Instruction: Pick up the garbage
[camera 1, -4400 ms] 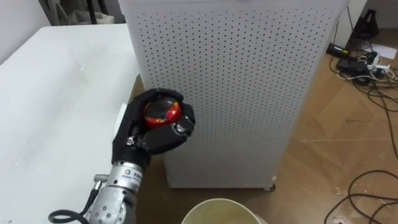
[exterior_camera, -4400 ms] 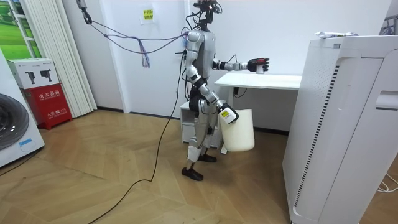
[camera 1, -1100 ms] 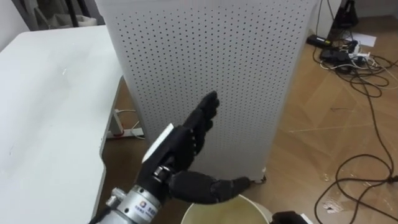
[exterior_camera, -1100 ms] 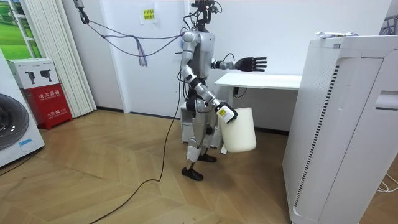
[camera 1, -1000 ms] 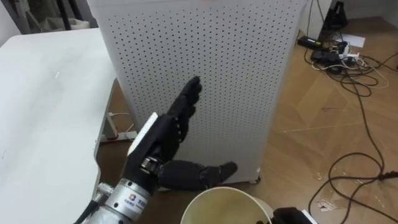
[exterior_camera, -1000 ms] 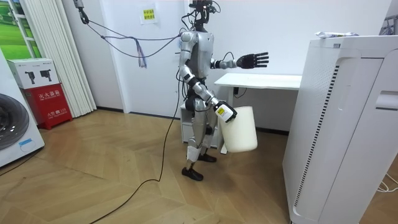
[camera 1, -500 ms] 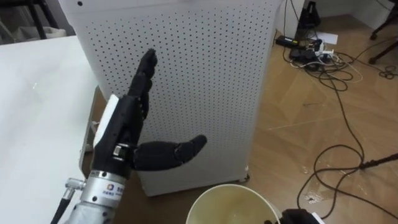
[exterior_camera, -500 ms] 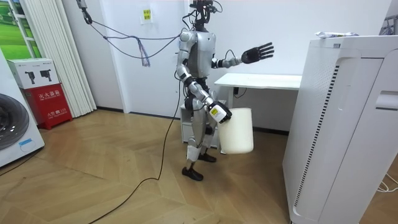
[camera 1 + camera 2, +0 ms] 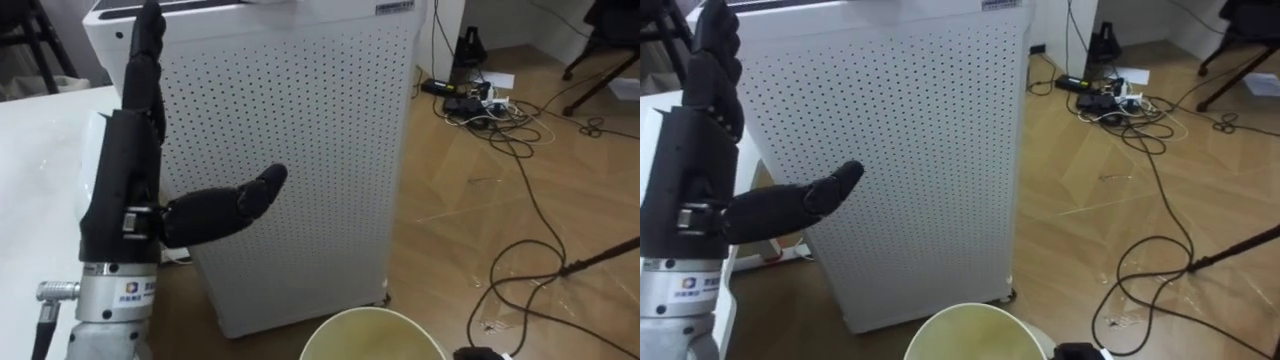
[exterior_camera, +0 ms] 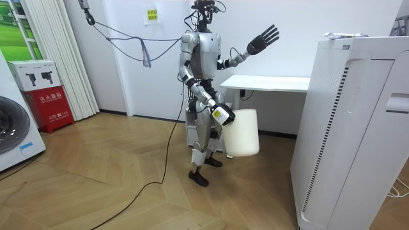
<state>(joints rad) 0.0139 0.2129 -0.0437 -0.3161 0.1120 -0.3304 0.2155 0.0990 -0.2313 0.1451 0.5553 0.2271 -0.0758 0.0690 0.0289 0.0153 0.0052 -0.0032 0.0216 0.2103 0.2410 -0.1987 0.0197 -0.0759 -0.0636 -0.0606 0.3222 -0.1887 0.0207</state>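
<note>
Left hand [image 9: 122, 180] raised, fingers straight, empty

Perforated cabinet [image 9: 310, 150] beyond left hand [image 9: 125, 190]

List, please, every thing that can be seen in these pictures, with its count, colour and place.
bin: one, cream, in front of the robot, below its chest
perforated cabinet: one, white, straight ahead of the robot, beside the table
table: one, white, at the robot's left
cables: several, black, on the floor to the right of the cabinet
floor: one, brown wood
washing machine: one, white, at the room view's left edge
red box: one, beside the washing machine
white box: one, on the red box
curtain: one, white, behind the boxes
left hand: black, raised, fingers straight, holding nothing
right hand: low, at the bin's rim
</note>
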